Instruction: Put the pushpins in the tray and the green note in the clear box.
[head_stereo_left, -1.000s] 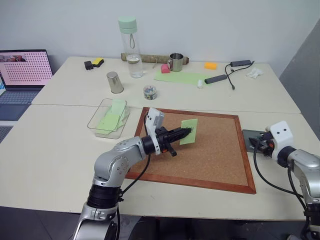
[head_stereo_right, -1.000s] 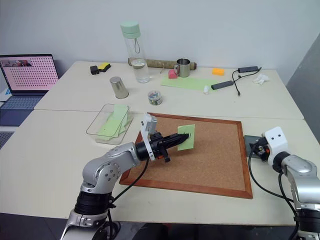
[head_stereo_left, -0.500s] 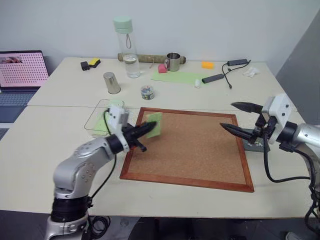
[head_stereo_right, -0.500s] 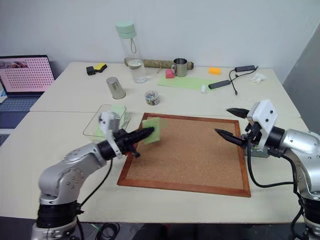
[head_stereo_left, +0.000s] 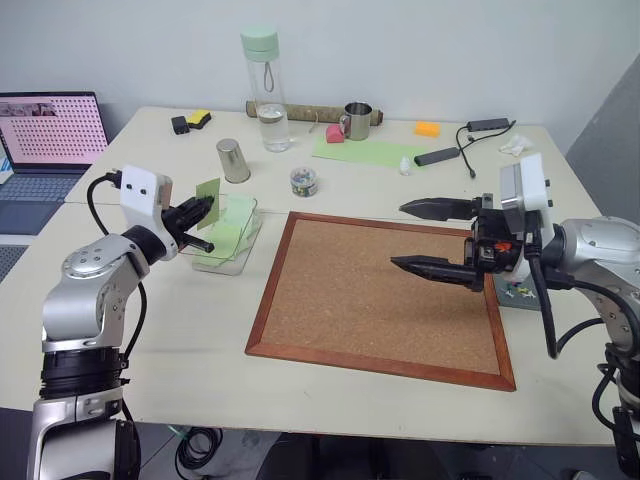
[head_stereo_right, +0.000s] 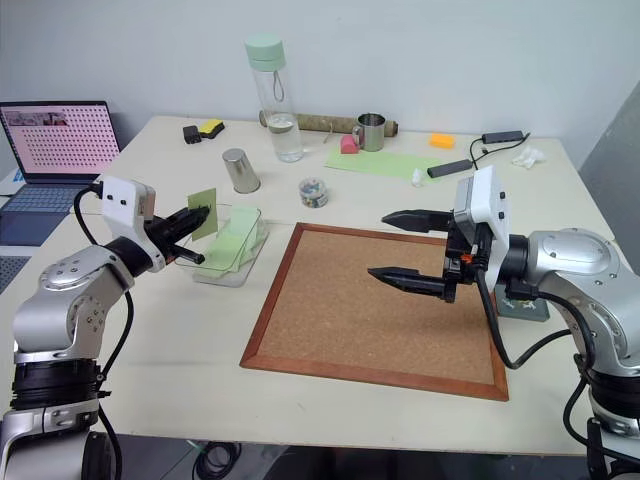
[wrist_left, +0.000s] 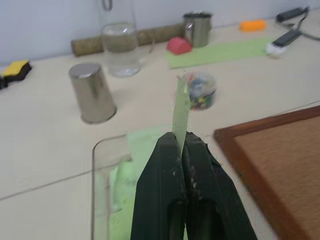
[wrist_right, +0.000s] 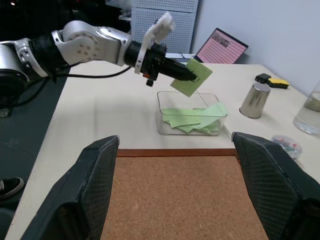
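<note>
left eye view, l pincer (head_stereo_left: 203, 208) clamped on green note (head_stereo_left: 208, 190) over clear box (head_stereo_left: 222, 258), r pincer (head_stereo_left: 410, 236) apart

Green note (head_stereo_left: 208, 190) upright above clear box (head_stereo_left: 222, 232) of green notes, tray (head_stereo_left: 516, 292) holding pushpins (head_stereo_left: 517, 291)

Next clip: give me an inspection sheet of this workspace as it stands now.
Surface: two beige tables, cork board bare.
Job's things: green note pinched above clear box; tray beside board's right edge, pushpins on it.
Clutter: bottle, steel cup, pin jar, mug, long green sheet.
Grippers: left gripper shut on note; right gripper open over board.
Cables: black cable at far right.
Surroundings: laptop, white wall.
</note>
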